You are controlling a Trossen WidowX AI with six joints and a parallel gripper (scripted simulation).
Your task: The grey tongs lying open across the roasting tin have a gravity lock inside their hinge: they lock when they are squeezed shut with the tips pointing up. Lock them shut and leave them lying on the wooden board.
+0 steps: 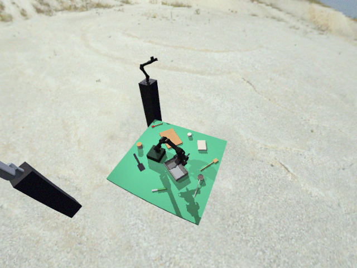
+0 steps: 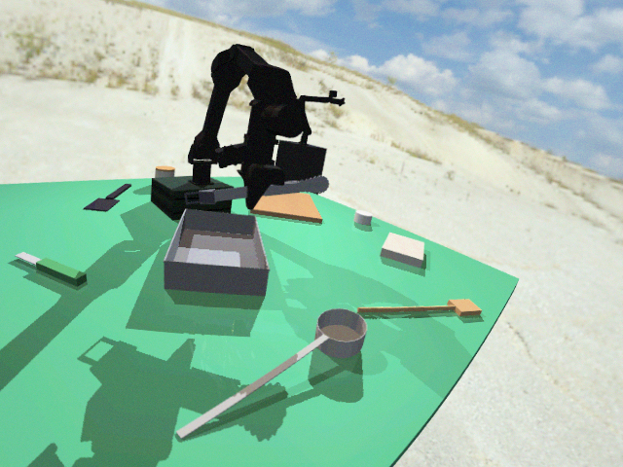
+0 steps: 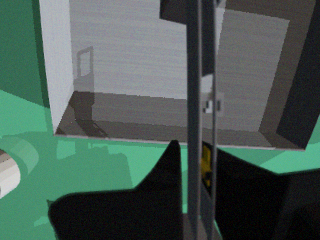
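The grey tongs (image 2: 309, 186) (image 3: 193, 75) are held between the fingers of my gripper (image 2: 254, 195) (image 3: 184, 145), which is shut on them. Their two arms stand close together, nearly parallel, in the wrist view. In the exterior view they lie about level, scalloped tips to the right and the looped end to the left. They hang clear above the rear edge of the roasting tin (image 1: 182, 177) (image 2: 216, 277) (image 3: 55, 65). Whether the lock inside the hinge has caught cannot be seen. The wooden board (image 1: 173, 135) (image 2: 289, 208) lies flat behind, with nothing on it that shows.
A saucepan (image 1: 200, 177) (image 2: 341, 341), a wooden tool (image 2: 407, 308) and a pale block (image 1: 201, 145) (image 2: 403, 247) lie to the right in the exterior view. A white tub (image 1: 189, 134) (image 2: 362, 217) stands near the board. A black spatula (image 1: 140, 166) and a green-handled tool (image 2: 60, 269) lie left.
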